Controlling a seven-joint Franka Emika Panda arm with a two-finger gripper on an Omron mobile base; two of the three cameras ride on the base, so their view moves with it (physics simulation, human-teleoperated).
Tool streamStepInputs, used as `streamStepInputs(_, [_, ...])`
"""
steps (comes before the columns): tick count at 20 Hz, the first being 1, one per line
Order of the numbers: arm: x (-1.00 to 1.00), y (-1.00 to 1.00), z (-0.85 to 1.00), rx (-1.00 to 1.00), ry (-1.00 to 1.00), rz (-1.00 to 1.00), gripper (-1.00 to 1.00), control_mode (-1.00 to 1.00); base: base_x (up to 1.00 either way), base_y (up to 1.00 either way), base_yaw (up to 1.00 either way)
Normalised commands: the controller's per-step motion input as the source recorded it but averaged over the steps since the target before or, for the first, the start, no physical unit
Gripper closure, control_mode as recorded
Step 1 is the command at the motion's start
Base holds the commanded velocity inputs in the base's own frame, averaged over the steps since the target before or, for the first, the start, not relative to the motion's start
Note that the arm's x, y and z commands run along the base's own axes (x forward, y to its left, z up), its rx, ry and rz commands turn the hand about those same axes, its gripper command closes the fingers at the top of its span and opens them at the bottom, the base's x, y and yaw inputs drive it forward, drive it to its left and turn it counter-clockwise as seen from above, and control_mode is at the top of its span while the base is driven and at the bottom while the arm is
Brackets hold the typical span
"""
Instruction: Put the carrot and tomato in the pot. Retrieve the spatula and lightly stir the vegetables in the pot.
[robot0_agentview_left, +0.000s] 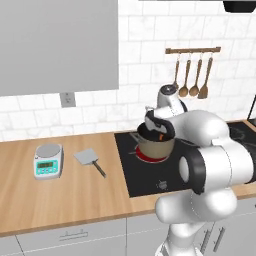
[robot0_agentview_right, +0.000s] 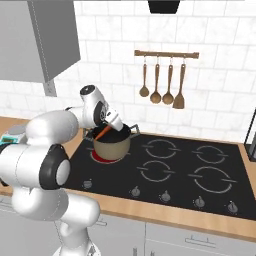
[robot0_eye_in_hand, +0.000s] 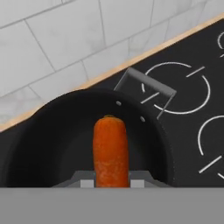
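Hand hangs over the pot on the lit burner, narrow grip clamped on the carrot, tip down over the dark interior, likely lined up for release. Spatula lies on the counter, well apart.

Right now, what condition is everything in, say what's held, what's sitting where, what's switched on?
gripper: shut on the carrot, over the pot's mouth.
carrot: held, hanging above the pot's dark inside, not yet dropped.
pot: upright on the left burner, no lid.
burner: glowing red under the pot.
spatula: lying flat on the wooden counter, untouched.
kitchen scale: resting on the counter left of the spatula.
wooden utensils: hanging from the wall rail.
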Motion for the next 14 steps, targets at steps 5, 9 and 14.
streamStepInputs(5, [0.12,0.01,-0.22,-0.03,-0.07,-0.04,1.0,-1.0,0.0,0.0,0.0])
streamStepInputs(9, [0.11,0.05,-0.26,-0.08,-0.13,-0.05,1.0,-1.0,0.0,0.0,0.0])
streamStepInputs(14, [0.41,0.02,-0.09,-0.05,-0.07,-0.08,1.0,-1.0,0.0,0.0,0.0])
